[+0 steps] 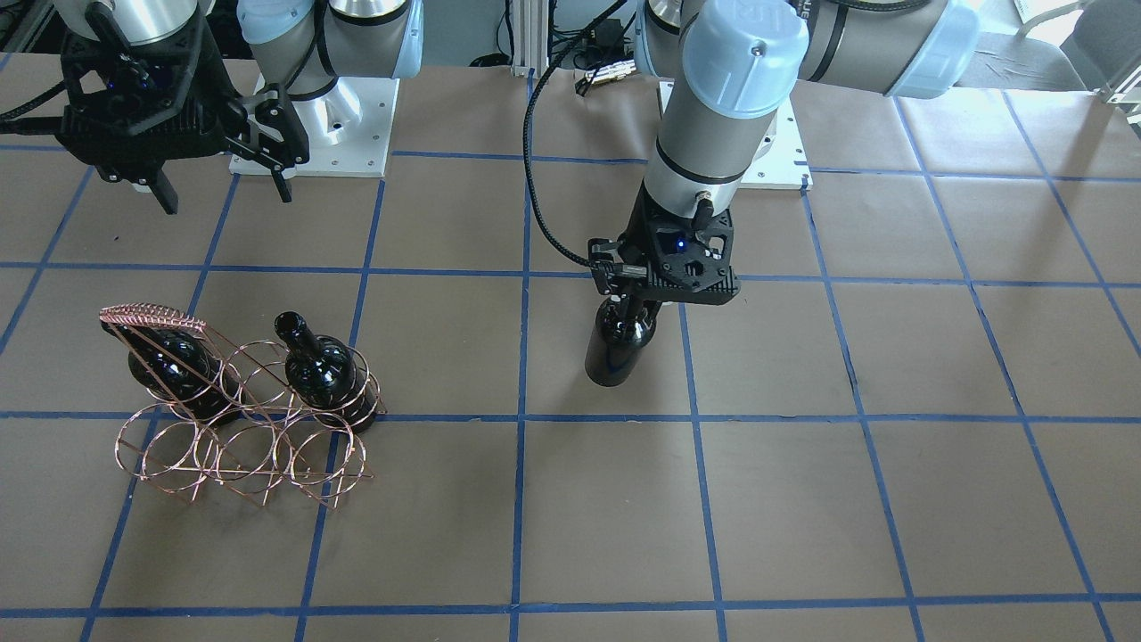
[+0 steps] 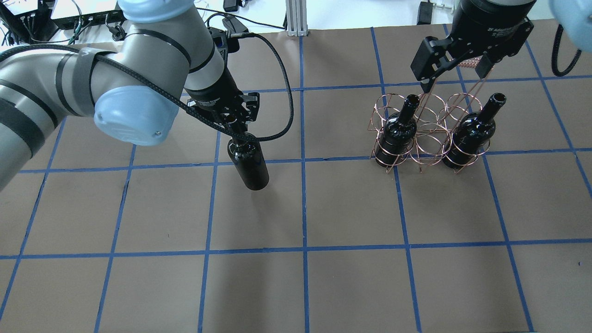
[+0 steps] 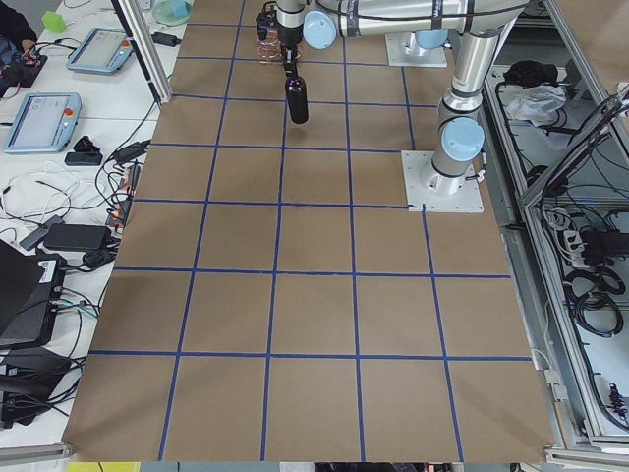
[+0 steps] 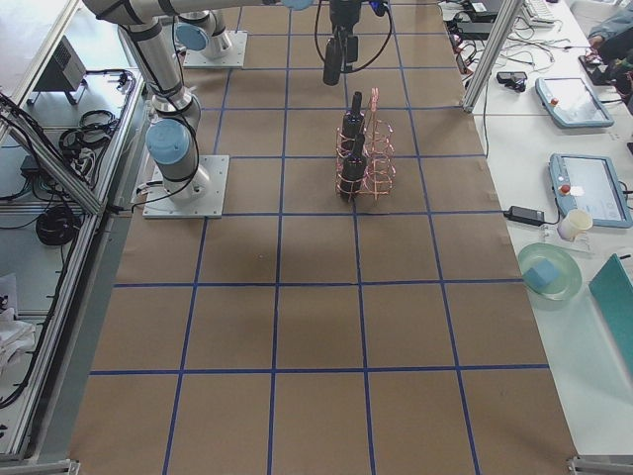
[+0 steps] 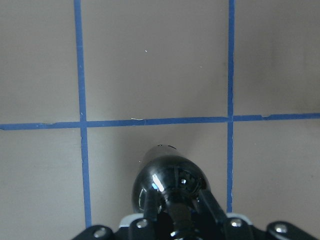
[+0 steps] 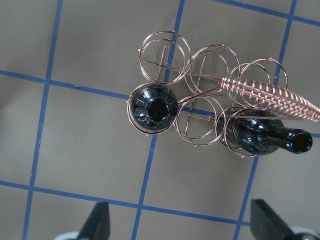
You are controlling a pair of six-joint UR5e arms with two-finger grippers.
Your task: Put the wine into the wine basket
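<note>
Across the brown-paper table point(image 2: 323, 286) w/ its blue tape grid, the biggest item is the wine basket point(image 2: 429, 138). It sits on my right side, well apart from the wine point(image 2: 249, 162), which is nearer table centre on my left. One seated bottle point(image 2: 395, 136) and a second seated bottle point(image 2: 467, 134) stand upright in the two end rings of the row nearest my base. That leaves the middle ring btwn them and all three rings of the far row free. The coiled handle point(image 6: 270, 95) leans across the rings, so I'd approach from above on the clear side.

The wine hangs upright under my left gripper point(image 2: 233, 122), which is pinching its slim neck just above the shoulder. Can't tell whether the base is off the paper or only touching it.

Handling, as I judge it: glass, so stiff, heavy and breakable. It's also glossy and unlabelled, so prob. slick. A neck hold puts all the weight below the pads, so it may swing or slip. Go slow, keep it vertical, no knocks vs. the other bottles. The basket is thin wire, prob. light, and could shift if bumped.

My right gripper point(image 2: 455, 76) hovers over the basket's handle end, fingers spread wide, holding nothing.
</note>
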